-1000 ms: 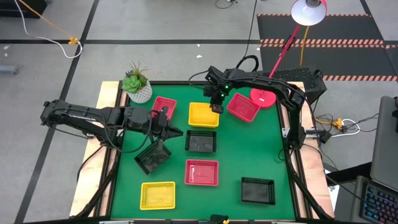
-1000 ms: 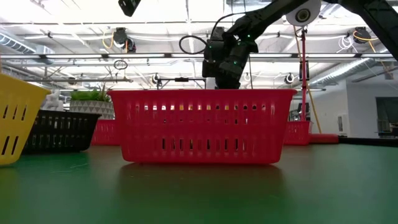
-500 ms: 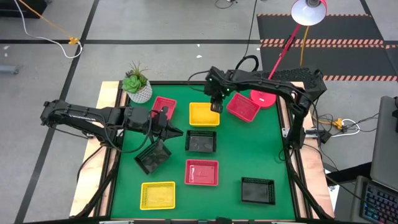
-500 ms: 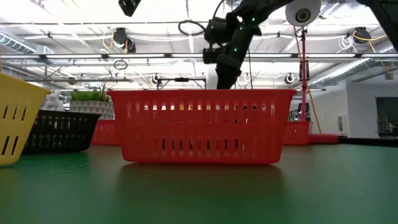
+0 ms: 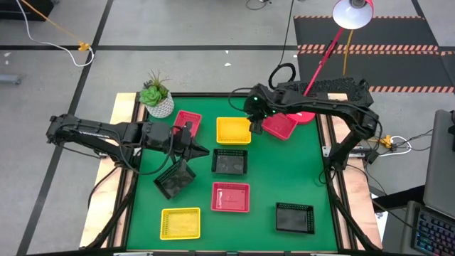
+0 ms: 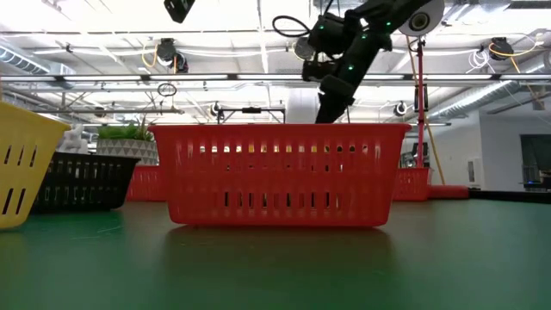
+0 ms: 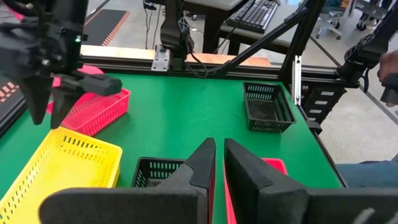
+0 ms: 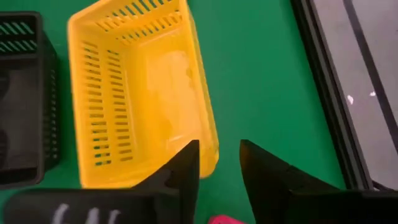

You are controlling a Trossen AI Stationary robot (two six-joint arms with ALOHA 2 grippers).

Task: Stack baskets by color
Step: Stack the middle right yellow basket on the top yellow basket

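Overhead, I see my right hand (image 5: 254, 126) at upper centre, empty, fingers parted, beside a yellow basket (image 5: 233, 130). My left hand (image 5: 205, 151), pressed together, points at a black basket (image 5: 230, 161). Low down, a red basket (image 6: 280, 175) hides the surface (image 6: 344, 267) behind. Through the right wrist, the yellow basket (image 8: 137, 87) lies just ahead.

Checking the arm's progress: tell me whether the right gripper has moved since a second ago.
Yes. In the high view the right gripper has shifted right, off the yellow basket's corner toward the tilted red basket.
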